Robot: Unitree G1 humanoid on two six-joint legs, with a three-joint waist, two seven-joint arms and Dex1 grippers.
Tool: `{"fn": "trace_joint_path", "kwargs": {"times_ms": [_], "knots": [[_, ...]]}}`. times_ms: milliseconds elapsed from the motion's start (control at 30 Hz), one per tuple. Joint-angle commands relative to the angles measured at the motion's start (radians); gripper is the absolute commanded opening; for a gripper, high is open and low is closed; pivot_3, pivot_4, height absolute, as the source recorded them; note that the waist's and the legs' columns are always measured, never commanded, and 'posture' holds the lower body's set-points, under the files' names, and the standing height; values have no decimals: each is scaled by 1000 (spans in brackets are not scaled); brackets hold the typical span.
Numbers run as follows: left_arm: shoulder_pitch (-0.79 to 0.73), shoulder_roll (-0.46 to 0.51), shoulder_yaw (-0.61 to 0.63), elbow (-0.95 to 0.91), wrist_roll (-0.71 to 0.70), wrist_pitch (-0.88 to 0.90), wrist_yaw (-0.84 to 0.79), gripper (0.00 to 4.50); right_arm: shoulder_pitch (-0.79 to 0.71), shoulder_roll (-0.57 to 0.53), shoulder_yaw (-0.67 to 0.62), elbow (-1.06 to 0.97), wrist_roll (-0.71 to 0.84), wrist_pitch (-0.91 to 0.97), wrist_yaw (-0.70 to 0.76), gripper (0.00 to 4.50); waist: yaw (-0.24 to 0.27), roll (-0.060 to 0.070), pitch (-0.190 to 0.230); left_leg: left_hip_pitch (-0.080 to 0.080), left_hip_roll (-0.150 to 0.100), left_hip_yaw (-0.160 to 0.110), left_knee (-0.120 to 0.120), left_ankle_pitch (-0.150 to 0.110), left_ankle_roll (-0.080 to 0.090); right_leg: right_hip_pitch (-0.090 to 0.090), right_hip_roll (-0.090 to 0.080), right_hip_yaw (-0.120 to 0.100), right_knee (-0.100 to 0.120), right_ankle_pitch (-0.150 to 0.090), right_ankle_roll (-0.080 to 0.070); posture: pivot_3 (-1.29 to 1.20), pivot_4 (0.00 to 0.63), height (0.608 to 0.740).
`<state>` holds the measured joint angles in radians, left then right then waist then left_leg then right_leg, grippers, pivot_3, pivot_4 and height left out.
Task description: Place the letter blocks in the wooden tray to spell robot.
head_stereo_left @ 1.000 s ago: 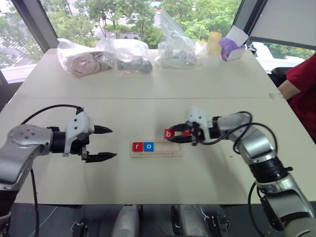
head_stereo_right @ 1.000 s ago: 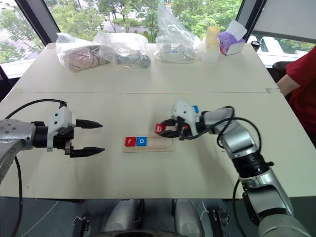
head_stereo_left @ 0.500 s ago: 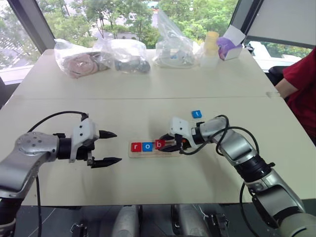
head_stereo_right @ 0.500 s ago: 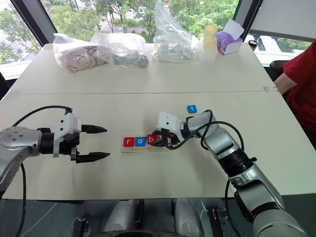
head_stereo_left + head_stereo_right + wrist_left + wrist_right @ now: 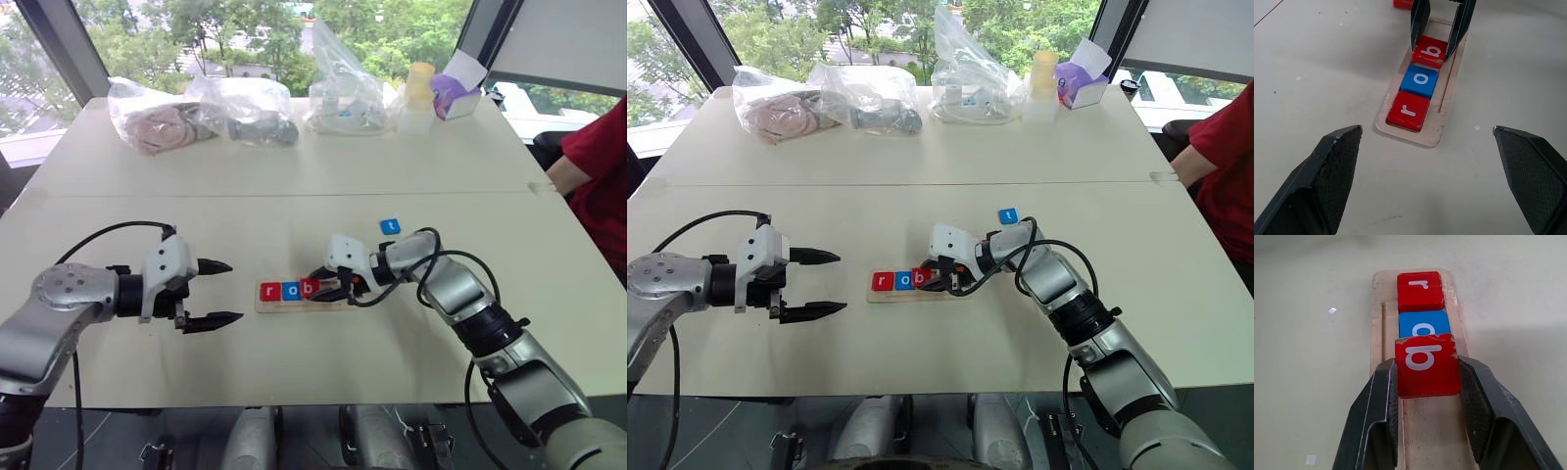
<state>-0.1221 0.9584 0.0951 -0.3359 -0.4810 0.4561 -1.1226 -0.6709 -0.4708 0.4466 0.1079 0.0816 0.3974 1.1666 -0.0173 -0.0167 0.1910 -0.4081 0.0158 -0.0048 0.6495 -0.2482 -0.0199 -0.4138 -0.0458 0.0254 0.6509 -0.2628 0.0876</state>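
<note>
My right jaws [image 5: 1425, 382] grip the red b block [image 5: 1426, 364] over the wooden tray [image 5: 1449, 93], lining it beside the blue o [image 5: 1420, 81]; my left jaws [image 5: 211, 292] wait open.

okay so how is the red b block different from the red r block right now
The b block is clamped between the right gripper's fingers, while the r block sits free, touched by nothing. The b is third in line in the wooden tray, beside the blue o block; the r is at the tray's end. In the right wrist view the b's edge overlaps the o, so it may not be fully seated; the r lies flat. Both are red tiles with white letters.
</note>
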Motion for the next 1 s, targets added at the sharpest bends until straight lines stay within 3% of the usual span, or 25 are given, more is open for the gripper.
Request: {"fn": "trace_joint_path", "kwargs": {"times_ms": [33, 200, 1000], "knots": [[-13, 1, 21, -24, -8, 2, 7, 4500, -10, 4, -4, -11, -6, -26, 7, 2205, 0, 0, 0, 0, 0, 0, 0, 0, 0, 0, 0, 0, 0, 0, 0, 0, 150, 740], [-18, -2, 16, -22, -8, 0, 13, 4500, -7, 2, -5, -11, -15, -34, 10, 4460, 0, 0, 0, 0, 0, 0, 0, 0, 0, 0, 0, 0, 0, 0, 0, 0, 150, 740], [-53, -27, -13, -7, 21, -7, 27, 4500, 80, 13, -45, -173, 26, 80, -55, 4460, 0, 0, 0, 0, 0, 0, 0, 0, 0, 0, 0, 0, 0, 0, 0, 0, 150, 740]]}}
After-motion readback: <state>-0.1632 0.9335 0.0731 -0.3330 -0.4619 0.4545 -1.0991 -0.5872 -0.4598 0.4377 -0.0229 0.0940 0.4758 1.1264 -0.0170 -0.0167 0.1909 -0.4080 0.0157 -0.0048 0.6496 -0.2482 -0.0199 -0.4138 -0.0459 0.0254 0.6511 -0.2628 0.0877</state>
